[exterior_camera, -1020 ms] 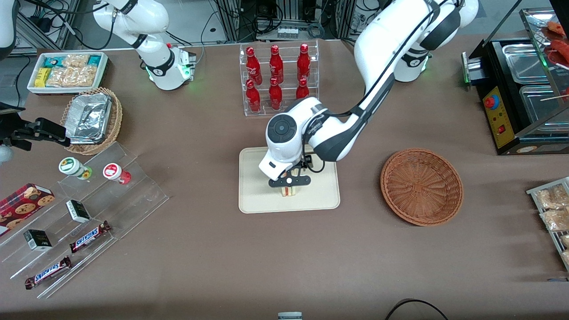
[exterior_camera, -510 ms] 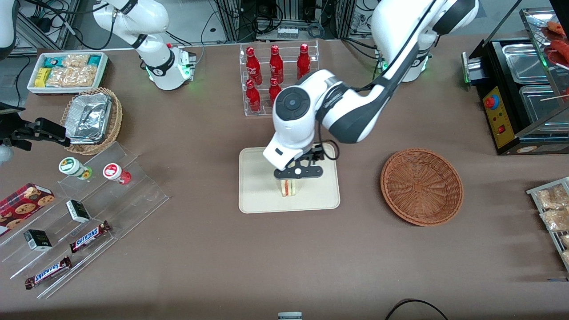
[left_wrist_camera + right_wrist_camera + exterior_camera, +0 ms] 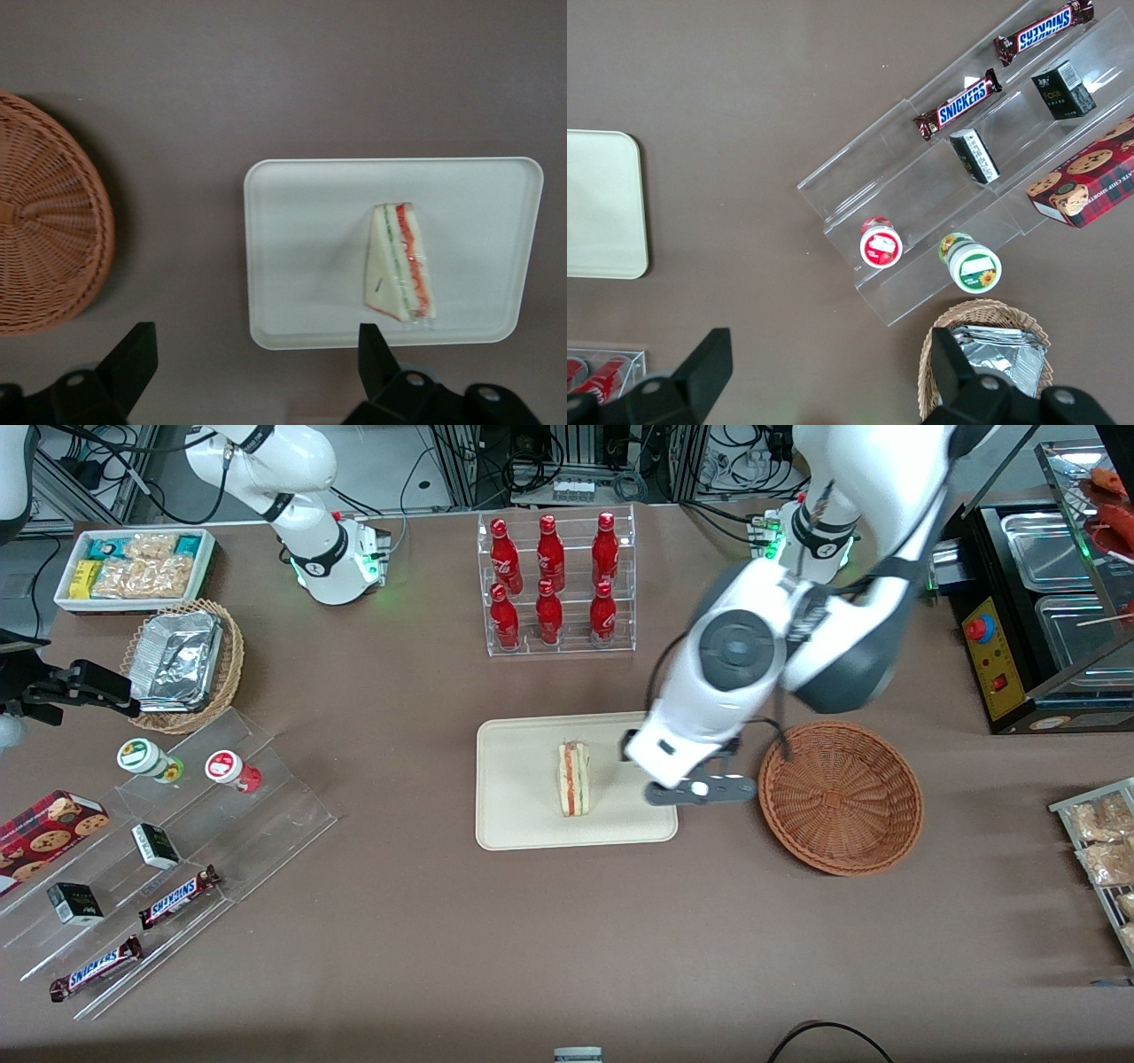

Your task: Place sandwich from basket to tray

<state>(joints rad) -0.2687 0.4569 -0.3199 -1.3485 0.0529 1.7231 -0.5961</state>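
The sandwich (image 3: 573, 779) (image 3: 400, 262), a pale wedge with red and green filling, rests alone on the cream tray (image 3: 518, 815) (image 3: 301, 257) near its middle. The reddish-brown wicker basket (image 3: 840, 797) (image 3: 44, 239) stands beside the tray toward the working arm's end and holds nothing. My gripper (image 3: 700, 790) (image 3: 257, 354) hangs open and empty high above the table, over the strip between the tray's edge and the basket. Both black fingers (image 3: 133, 354) are spread wide apart.
A clear rack of red bottles (image 3: 556, 584) stands farther from the front camera than the tray. Toward the parked arm's end are an acrylic stand with snack bars (image 3: 168, 841), a lighter basket with a foil container (image 3: 182, 662) and a white snack bin (image 3: 133, 567). A black warmer (image 3: 1036, 611) sits at the working arm's end.
My gripper has risen empty from the sandwich and swung away from the tray toward the basket. The sandwich stays on the tray.
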